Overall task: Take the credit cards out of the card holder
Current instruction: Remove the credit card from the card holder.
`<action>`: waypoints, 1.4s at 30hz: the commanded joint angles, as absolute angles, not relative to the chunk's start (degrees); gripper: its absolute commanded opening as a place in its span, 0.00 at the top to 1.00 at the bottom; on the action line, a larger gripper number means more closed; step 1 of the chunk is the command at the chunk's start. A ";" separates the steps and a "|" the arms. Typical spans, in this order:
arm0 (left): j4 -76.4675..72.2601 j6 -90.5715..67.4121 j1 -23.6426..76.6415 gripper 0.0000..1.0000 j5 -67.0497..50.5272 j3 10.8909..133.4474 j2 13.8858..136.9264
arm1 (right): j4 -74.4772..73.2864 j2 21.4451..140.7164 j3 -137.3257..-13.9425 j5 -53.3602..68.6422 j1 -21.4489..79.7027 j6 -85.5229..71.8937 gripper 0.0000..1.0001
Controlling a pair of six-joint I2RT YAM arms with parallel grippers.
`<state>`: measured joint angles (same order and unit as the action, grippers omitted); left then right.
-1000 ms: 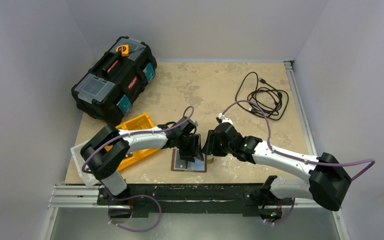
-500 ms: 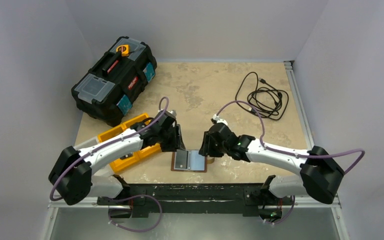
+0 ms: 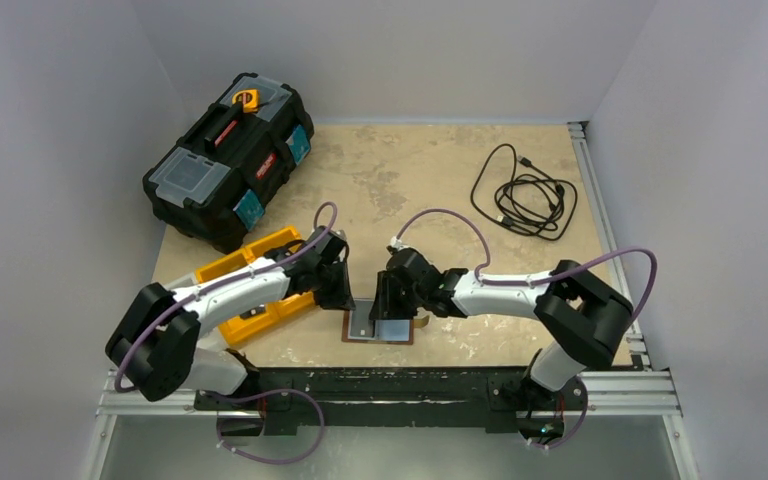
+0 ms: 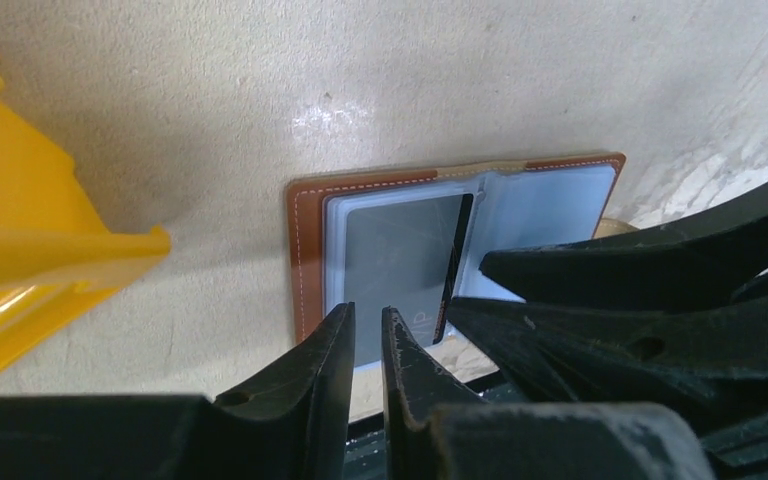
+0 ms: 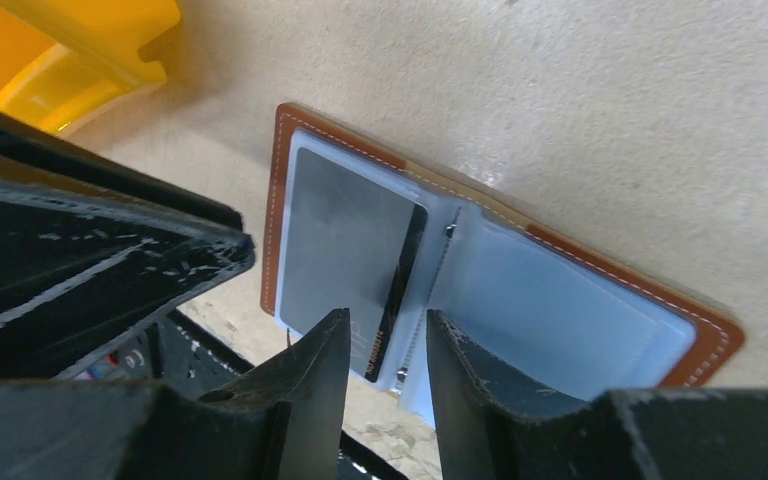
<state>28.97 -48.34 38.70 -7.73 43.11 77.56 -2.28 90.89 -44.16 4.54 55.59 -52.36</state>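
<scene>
Room: pale grey walls (image 3: 390, 50) are boxing in a mottled beige tabletop (image 3: 430, 170), with a black toolbox (image 3: 228, 155) sitting far left and a coiled black cable (image 3: 525, 195) lying far right, both well apart from the work.
Surface: the tabletop is looking flat, hard and smooth, so it is probably giving leather little to bite on.
Card holder: the brown leather card holder (image 4: 550, 205) is lying open and flat near the front edge, between your two arms, pale blue sleeves facing up, near the yellow tray (image 3: 270, 245).
Cards: a grey card (image 5: 345, 245) is sitting in the sleeve nearer the tray; its dark magnetic stripe is showing by the spine.
Left gripper (image 4: 365, 318): hovering over the holder's near edge, fingers almost together with a thin slit showing, nothing seen clamped.
Right gripper (image 5: 385, 320): hovering over the spine, fingers apart, the dark stripe's end showing between them, no contact visible.
Risk, crowding: you are working both grippers just beside each other, so a careless reach could be knocking finger against finger.
Risk, sliding: with nothing pinning the holder, a sideways tug could be dragging it along instead of freeing a card.
Risk, sleeve: closing too deep could be pinching plastic along with the card, lifting the whole holder.
</scene>
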 commanded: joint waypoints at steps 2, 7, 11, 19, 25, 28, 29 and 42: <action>24.67 -46.90 38.63 0.88 -8.57 42.45 80.46 | 4.18 92.15 -44.71 8.30 55.72 -53.85 0.66; 22.19 -47.30 38.58 0.92 -9.58 41.50 83.24 | 5.81 93.58 -43.20 9.10 55.03 -54.51 0.67; 21.25 -48.19 38.67 0.96 -10.09 40.43 84.56 | 7.42 93.86 -41.06 9.78 53.71 -54.80 0.66; 21.03 -51.64 41.75 1.00 -8.68 39.43 85.39 | 12.75 95.72 -38.35 13.52 51.61 -55.38 0.67; 24.73 -52.50 42.46 0.95 -5.18 40.03 81.98 | 14.24 96.84 -37.61 14.68 50.69 -55.42 0.67; 29.49 -51.39 42.47 0.90 -1.57 41.66 78.55 | 13.66 96.63 -36.97 14.12 50.23 -55.04 0.67; 30.82 -51.16 42.45 0.89 -0.61 42.14 77.65 | 13.63 96.59 -36.78 14.03 50.11 -55.02 0.67; 26.28 -50.52 42.45 0.92 -3.72 40.75 79.07 | 13.71 96.74 -36.23 13.80 49.92 -54.76 0.67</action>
<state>30.30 -51.42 42.30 -2.33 40.99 78.04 15.94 95.46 -37.67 16.23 50.50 -55.94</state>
